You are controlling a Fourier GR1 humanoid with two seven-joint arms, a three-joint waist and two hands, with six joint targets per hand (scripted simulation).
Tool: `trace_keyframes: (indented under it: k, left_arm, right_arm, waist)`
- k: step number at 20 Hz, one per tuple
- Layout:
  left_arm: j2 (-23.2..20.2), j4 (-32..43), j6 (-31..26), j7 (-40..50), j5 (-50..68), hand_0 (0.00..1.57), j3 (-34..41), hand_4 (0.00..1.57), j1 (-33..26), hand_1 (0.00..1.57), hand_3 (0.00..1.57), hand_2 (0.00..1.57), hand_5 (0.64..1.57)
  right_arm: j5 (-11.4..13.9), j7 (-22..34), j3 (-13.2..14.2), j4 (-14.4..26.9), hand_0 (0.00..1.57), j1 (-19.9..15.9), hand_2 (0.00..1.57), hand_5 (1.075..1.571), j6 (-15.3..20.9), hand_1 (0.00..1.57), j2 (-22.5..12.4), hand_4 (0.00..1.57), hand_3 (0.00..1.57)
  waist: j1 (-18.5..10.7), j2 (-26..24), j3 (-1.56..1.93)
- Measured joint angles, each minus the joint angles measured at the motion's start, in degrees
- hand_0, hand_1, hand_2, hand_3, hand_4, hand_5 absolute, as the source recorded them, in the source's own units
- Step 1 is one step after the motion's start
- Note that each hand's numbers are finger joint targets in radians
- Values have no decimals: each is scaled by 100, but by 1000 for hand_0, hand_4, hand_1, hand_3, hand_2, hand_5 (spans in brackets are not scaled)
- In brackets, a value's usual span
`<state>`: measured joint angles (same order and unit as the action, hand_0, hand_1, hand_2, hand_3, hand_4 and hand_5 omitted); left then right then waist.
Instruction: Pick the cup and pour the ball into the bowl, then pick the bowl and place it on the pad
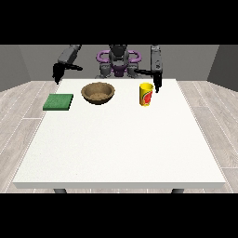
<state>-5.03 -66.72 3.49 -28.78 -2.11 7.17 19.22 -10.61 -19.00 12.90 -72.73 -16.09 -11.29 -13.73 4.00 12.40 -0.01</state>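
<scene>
A yellow cup with a red mark [146, 94] stands upright on the white table [121, 139], right of centre at the far side. What is inside the cup does not show. A brown bowl [98, 92] sits to its left. A flat green pad [58, 102] lies near the table's left edge. The hand at the view's right [157, 80] hangs just behind and right of the cup, fingers pointing down, not touching it. The hand at the view's left [57, 72] hangs beyond the table's far left corner, above and behind the pad, holding nothing.
The robot's torso [118, 61] stands behind the table's far edge, between the two arms. A wide bare stretch of table lies in front of the bowl, cup and pad. Wooden floor surrounds the table.
</scene>
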Motion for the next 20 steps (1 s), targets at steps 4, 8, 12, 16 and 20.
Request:
trace_keyframes:
  k: [4,8,12,16,20]
  left_arm:
    - [-18,691,30,-534,74,0,207,0,267,0,0,0,1267]
    - [-87,1311,38,-887,125,0,362,0,568,0,0,0,1229]
    - [-176,1957,3,-1344,211,1240,551,474,842,1240,1571,1571,1442]
    - [-435,2156,913,-1497,-376,1309,507,822,816,1309,1571,1571,1514]
    - [-404,2304,1703,-1675,-711,1338,502,869,937,1338,1571,1571,1506]
  right_arm:
    - [-94,-187,128,207,0,-91,0,1558,-207,0,-158,0,0]
    - [-90,-438,195,436,0,-130,0,1558,-295,0,-215,0,0]
    - [-159,-381,227,450,0,-235,0,1561,-362,0,-281,0,0]
    - [-236,-363,229,404,0,-302,0,1559,-526,0,-371,0,0]
    - [-421,-285,365,445,0,-430,0,1556,-764,0,-605,0,0]
  waist:
    - [77,172,-1]
    - [120,245,-2]
    - [202,346,-1]
    - [420,463,1]
    - [603,560,20]
